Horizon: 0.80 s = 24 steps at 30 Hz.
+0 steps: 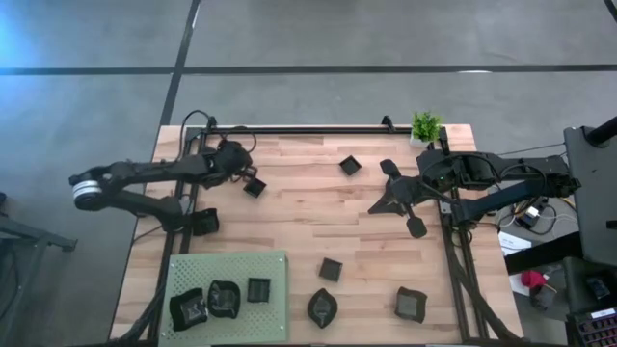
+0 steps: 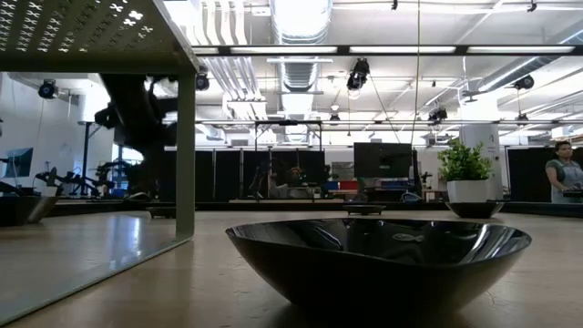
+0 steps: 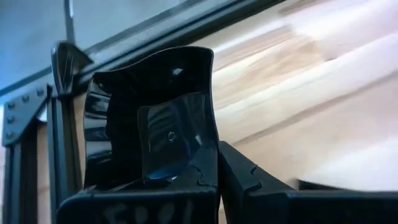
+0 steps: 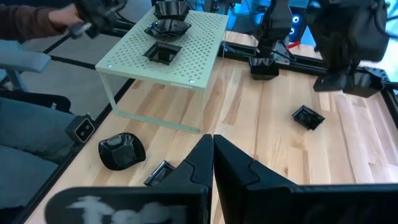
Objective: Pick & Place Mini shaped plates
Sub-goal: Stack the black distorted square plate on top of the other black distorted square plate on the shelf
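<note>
From above, the wooden table [image 1: 289, 207] sits on a grey floor crossed by dark lines. The left gripper [image 1: 253, 183] is near the far left edge, clenched on a small black dish [image 1: 254, 187]. The right gripper [image 1: 416, 227] waits at the right side, fingers pressed together, empty. Three dishes sit on the light green perforated mat [image 1: 231, 265]; others lie scattered on the bare wood, and a potted plant [image 1: 425, 126] stands at the far right corner.

At table height, a glossy black bowl-like dish [image 2: 378, 258] fills the foreground, with ceiling ducts, dark screens and a person [image 2: 565, 178] behind.

The left wrist shows the square dish [image 3: 155, 124] pinched upright between its fingers.

The right wrist looks past its shut fingers [image 4: 205, 162] toward the mat [image 4: 180, 50].
</note>
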Each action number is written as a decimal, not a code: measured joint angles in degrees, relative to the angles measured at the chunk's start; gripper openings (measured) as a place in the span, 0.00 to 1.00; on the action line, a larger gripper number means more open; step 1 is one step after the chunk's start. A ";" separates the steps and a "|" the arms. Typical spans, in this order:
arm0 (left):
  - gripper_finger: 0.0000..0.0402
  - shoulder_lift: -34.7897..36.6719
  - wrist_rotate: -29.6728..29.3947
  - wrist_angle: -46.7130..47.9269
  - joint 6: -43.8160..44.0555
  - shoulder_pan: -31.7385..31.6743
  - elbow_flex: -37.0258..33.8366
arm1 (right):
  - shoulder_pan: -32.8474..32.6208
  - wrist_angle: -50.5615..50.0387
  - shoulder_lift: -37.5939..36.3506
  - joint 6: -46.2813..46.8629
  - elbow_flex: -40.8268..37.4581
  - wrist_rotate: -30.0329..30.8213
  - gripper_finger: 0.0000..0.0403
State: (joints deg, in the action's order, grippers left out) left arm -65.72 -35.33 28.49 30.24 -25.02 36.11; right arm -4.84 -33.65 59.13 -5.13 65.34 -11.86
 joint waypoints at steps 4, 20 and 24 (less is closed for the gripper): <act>0.00 2.88 -0.33 9.42 2.15 4.92 5.33 | 0.00 -0.01 0.00 0.01 0.00 0.00 0.02; 0.00 3.50 -4.59 33.17 2.93 40.79 24.30 | 0.02 -0.49 0.00 0.02 0.00 0.00 0.02; 0.00 3.45 -5.32 36.16 3.28 49.93 26.96 | 0.02 -0.50 0.00 -0.19 0.00 -0.01 0.02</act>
State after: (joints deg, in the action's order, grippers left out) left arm -62.27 -40.65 64.65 33.53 24.91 63.07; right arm -4.82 -34.15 59.13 -5.31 65.34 -11.87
